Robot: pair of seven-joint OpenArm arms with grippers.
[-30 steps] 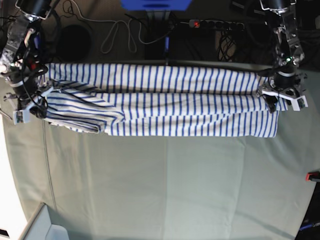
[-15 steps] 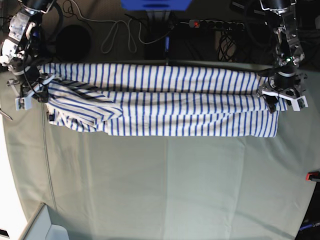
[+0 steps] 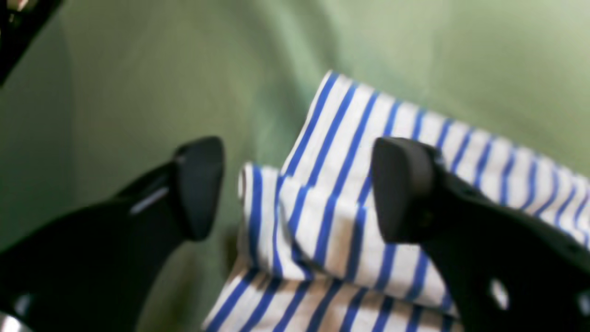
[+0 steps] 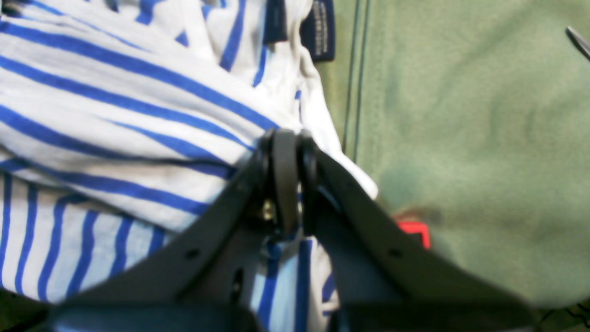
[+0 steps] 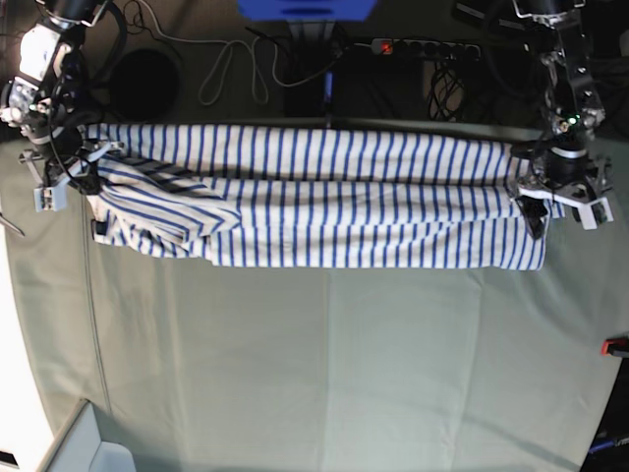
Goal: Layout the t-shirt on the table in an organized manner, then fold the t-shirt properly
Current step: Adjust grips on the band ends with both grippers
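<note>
Lengthwise fold laid: the left gripper stands spread over the t-shirt; the right gripper pinches the sleeve end (near the table's far edge). Next, probably release there.

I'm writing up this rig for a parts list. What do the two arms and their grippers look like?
Both arms are dark metal linkages with exposed black cables. The left gripper has matte black fingers ending in rounded, paddle-like pads. The right gripper has the same black fingers, with small round holes along them. White brackets sit at each wrist in the base view.
</note>
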